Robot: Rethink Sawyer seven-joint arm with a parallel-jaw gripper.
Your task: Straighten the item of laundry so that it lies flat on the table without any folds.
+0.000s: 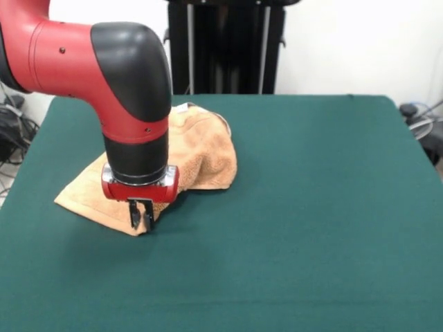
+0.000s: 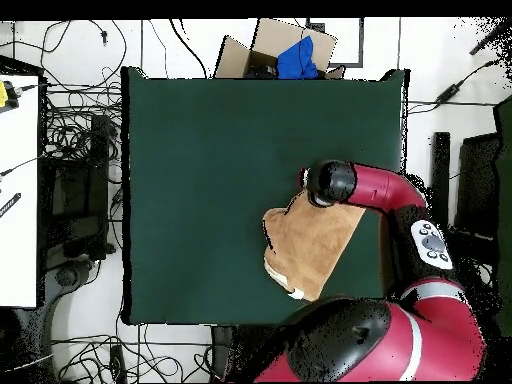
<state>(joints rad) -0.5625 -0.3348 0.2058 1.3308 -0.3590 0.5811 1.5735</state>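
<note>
Front view: you see the red and black arm (image 1: 131, 104) reach down to the towel's corner at about 7 o'clock of the counter (image 1: 311, 207). The tool (image 1: 140, 215) stands upright at that corner. Its two dark fingers (image 1: 147, 216) sit close together, with only a narrow gap, right at the towel's pointed corner. You cannot tell from either view whether cloth is pinched between them.

The towel (image 1: 201, 149) lies on the green counter toward 9 o'clock of centre in the front view. It is not flat: the part toward 3 o'clock is doubled over into a thick rounded fold, and a raised ridge shows at its 12 o'clock edge. The part toward 8 o'clock lies thin against the counter and tapers to the corner under the tool.

Overhead view: the towel (image 2: 305, 245) sits toward 4 o'clock of the counter (image 2: 200, 180), with the arm (image 2: 370, 190) crossing its 1 o'clock corner. A small white tag (image 2: 295, 293) shows at its 6 o'clock edge. A cardboard box (image 2: 270, 45) with a blue object (image 2: 297, 60) lies beyond the counter at 12 o'clock.
</note>
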